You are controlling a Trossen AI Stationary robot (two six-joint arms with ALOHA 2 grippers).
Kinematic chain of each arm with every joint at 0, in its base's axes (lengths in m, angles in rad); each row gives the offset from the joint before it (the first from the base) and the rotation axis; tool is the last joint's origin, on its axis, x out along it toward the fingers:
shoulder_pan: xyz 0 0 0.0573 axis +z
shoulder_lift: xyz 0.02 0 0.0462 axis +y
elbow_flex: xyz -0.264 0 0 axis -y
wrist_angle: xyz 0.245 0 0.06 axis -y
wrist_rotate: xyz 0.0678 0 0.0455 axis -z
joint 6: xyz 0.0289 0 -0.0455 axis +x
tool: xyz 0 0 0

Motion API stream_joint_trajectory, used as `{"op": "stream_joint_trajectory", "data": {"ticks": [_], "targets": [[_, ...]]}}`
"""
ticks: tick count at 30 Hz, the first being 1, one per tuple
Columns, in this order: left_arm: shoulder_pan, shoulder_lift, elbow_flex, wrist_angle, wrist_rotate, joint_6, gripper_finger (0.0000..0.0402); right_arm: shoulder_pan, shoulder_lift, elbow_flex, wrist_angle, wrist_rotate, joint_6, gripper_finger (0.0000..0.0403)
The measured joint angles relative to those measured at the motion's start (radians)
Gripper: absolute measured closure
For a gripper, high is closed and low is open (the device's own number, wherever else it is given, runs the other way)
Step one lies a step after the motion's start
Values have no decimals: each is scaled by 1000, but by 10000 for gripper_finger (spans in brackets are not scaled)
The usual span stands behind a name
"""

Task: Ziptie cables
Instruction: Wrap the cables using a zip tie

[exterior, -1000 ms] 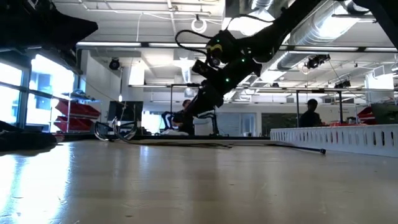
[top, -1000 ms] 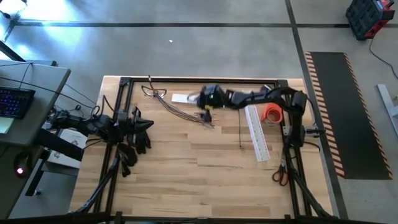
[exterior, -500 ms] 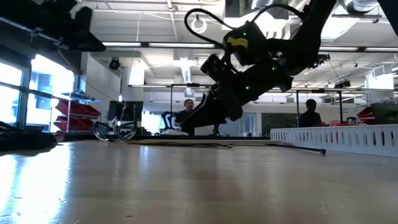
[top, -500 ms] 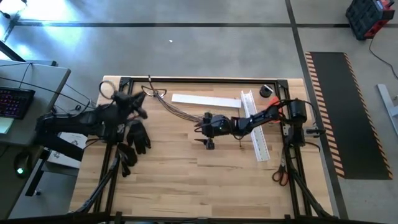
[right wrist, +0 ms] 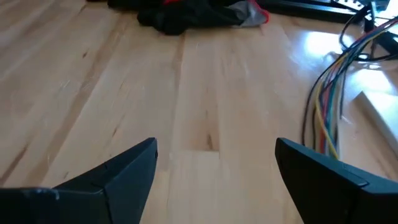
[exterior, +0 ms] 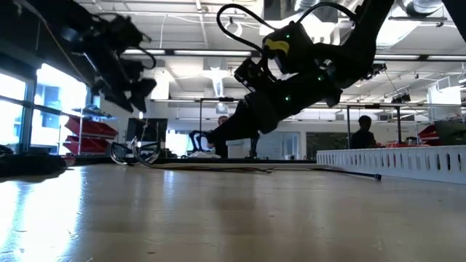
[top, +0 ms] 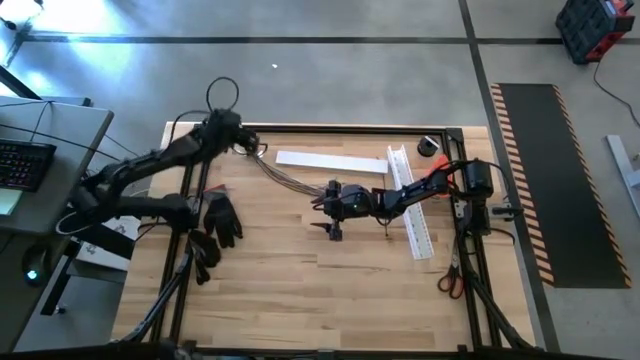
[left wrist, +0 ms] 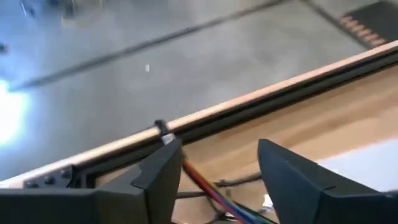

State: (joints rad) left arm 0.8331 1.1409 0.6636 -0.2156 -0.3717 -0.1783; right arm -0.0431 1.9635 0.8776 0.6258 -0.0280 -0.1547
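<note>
- The left gripper [top: 243,143] has swung from its rest beside the gloves [top: 218,222] up to the worktop's [top: 300,290] far left corner, over the end of the cables [top: 285,176]; its fingers have spread half open and are still opening, holding nothing.
- The right gripper [top: 318,203] hovers mid-worktop near the cables' other end, wide open, empty.
- The ziptie [top: 387,213] lies untouched beside the white channel [top: 413,215]; bundling has likely not begun.

cables [top: 283,176] — loose bundle of thin wires, lying flat on the wooden table, running diagonally from the far-left corner toward the table's middle, ends fanning out; coloured strands show in the right wrist view [right wrist: 328,112] | ziptie [top: 387,222] — thin dark straight strip, flat on the table, just beside the white channel
</note>
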Motion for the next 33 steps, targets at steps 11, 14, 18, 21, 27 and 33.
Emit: {"op": "stream_joint_trajectory", "data": {"ticks": [11, 14, 18, 21, 27, 33], "targets": [[225, 261, 2, 167, 152, 33, 188, 13, 1, 0, 3, -1, 8, 94], [230, 314, 2, 202, 176, 23, 194, 13, 1, 0, 3, -1, 8, 94], [230, 354, 2, 226, 188, 1, 219, 13, 1, 0, 3, -1, 8, 94], [228, 351, 2, 235, 188, -1, 255, 13, 1, 0, 3, -1, 8, 94], [214, 297, 2, 257, 206, 24, 358, 13, 1, 0, 5, -1, 9, 94], [159, 171, 2, 302, 222, 25, 389, 14, 1, 0, 10, 6, 19, 94]]}}
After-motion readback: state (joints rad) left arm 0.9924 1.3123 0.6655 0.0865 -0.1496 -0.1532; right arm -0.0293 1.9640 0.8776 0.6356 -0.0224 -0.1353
